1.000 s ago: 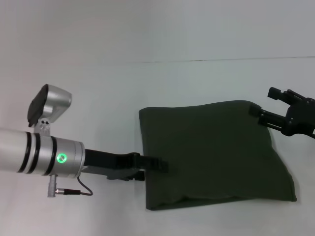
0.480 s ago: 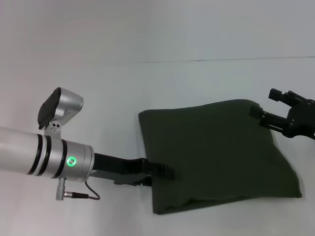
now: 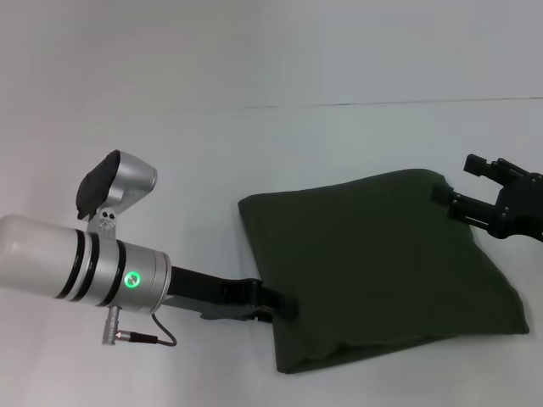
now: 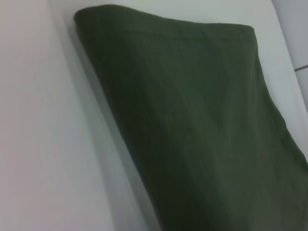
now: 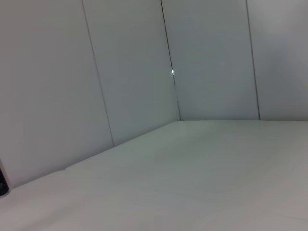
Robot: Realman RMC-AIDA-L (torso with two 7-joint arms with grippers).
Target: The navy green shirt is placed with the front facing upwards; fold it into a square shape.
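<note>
From the head view, the navy green shirt lies on the white table, a bit toward the robot's right side. It is folded into a soft shape with four sides, not quite a neat square, because its near edge slants and its corners are round. The cloth looks thick and plain dark green, with no letters showing, and it puffs up a little like a flat pillow. The left gripper is black and comes out of a shiny silver arm with a small green light. It reaches the shirt's left edge near the front corner, and its fingers are still apart at that edge. The right gripper is black too and sits at the shirt's far right corner, touching the cloth, and its fingers are wide apart. In the left wrist view, the navy green shirt fills most of the picture. Its folded edge is round and smooth, and the cloth has a few soft, shallow wrinkles. The white table beside it is smooth and flat. In the right wrist view there is only the pale table and the plain grey wall made of wide panels with thin dark lines between them.
</note>
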